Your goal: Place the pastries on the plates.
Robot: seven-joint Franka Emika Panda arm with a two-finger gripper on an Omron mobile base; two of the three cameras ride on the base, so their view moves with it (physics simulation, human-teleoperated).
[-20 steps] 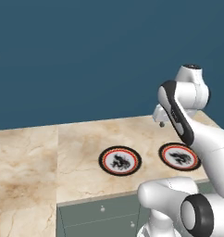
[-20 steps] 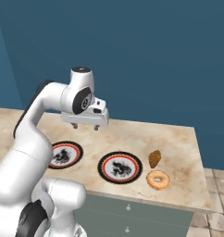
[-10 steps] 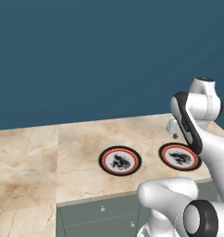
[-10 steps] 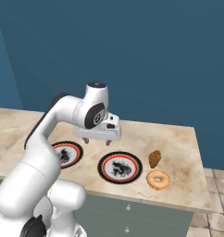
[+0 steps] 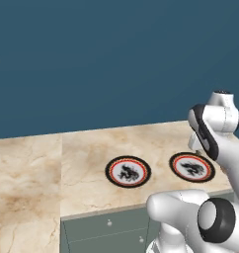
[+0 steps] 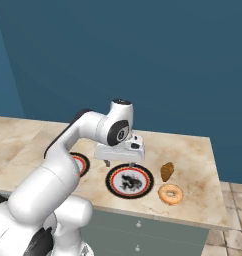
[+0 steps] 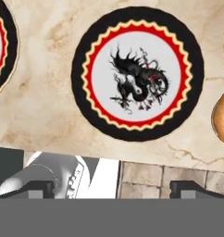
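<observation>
Two pastries: doughnut (image 6: 170,194), brown lump (image 6: 167,171), unplated, three o'clock of near plate (image 6: 129,181).
Claw (image 6: 119,162): seemingly open, empty.
Risk: overshoot nudges doughnut off bench (image 6: 198,155).

This is a kitchen. There is a long stone counter (image 6: 193,150) with swirly tan marks, and under it are grey drawers (image 5: 106,232) with little round knobs, all set against a dark blue wall (image 5: 116,59). Two round plates (image 6: 129,181) sit on the counter beside a doughnut (image 6: 170,194) and a brown pastry (image 6: 167,171), and the floor (image 6: 233,235) has tan tiles.
</observation>
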